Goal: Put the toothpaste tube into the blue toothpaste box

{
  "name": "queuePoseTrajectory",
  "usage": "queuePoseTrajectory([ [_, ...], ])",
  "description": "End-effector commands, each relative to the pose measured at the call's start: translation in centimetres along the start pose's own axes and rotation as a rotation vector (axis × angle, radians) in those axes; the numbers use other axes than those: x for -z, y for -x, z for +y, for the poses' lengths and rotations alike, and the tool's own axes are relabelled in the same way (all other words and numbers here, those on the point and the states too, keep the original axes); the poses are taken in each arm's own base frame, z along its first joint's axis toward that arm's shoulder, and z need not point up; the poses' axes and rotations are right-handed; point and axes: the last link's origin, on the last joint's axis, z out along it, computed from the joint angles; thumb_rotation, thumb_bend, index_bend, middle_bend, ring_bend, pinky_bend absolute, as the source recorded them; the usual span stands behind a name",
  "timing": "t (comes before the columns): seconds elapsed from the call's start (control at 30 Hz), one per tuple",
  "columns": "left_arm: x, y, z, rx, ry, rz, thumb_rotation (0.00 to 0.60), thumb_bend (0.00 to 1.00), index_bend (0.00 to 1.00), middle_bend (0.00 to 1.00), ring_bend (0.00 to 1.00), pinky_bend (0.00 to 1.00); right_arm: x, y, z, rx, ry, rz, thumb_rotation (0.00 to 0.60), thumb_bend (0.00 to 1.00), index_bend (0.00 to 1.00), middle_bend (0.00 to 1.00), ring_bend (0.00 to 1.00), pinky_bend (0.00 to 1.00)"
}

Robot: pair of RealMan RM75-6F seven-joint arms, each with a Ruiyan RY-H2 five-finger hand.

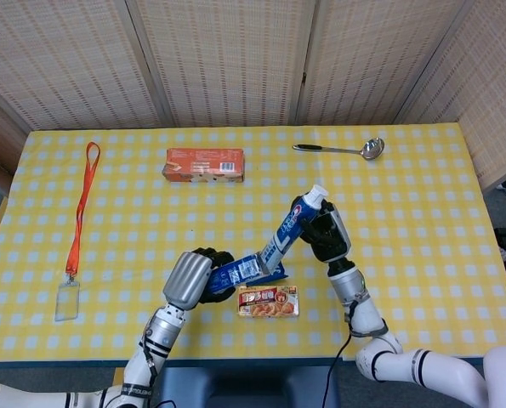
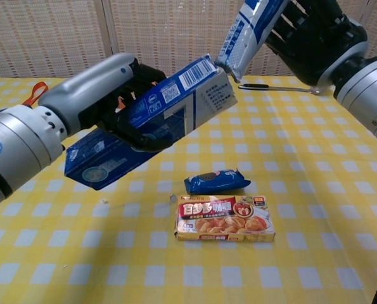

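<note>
My left hand [image 2: 121, 98] [image 1: 203, 274] grips the blue toothpaste box [image 2: 156, 120] [image 1: 238, 273] in the air, tilted, its open end up and to the right. In my right hand [image 2: 318, 41] [image 1: 323, 234] is the white and blue toothpaste tube [image 2: 246, 35] [image 1: 288, 229], slanting down to the left. The tube's flat lower end meets the box's open mouth; whether it has entered, I cannot tell.
Below the box on the yellow checked table [image 2: 315, 190] lie a small blue snack packet [image 2: 217, 181] and a red and yellow food box [image 2: 226, 218]. An orange box [image 1: 203, 165], a metal spoon [image 1: 342, 150] and an orange lanyard with a badge [image 1: 80, 217] lie further off.
</note>
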Motion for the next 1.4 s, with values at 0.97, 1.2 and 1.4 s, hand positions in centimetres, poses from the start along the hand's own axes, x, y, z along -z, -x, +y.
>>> queuePoseTrajectory([
  [0.97,-1.5,0.1,-0.5,0.064,-0.055,0.040,0.600,0.34,0.62,0.63,0.51,0.53,-0.5,0.9,2.0,-0.095,-0.059,0.032,0.600,0.47,0.78,0.71,0.73,1.00],
  [1.2,-1.0,-0.7,-0.9,0.087,-0.056,0.056,0.600,0.34,0.62,0.63,0.51,0.54,-0.9,0.0,1.4,-0.137,-0.089,0.057,0.600,0.47,0.78,0.71,0.73,1.00],
  [1.4,-0.6,-0.3,-0.5,0.082,-0.036,0.047,0.600,0.34,0.63,0.64,0.52,0.55,-1.3,0.0,1.5,-0.158,-0.115,0.097,0.600,0.47,0.78,0.71,0.73,1.00],
])
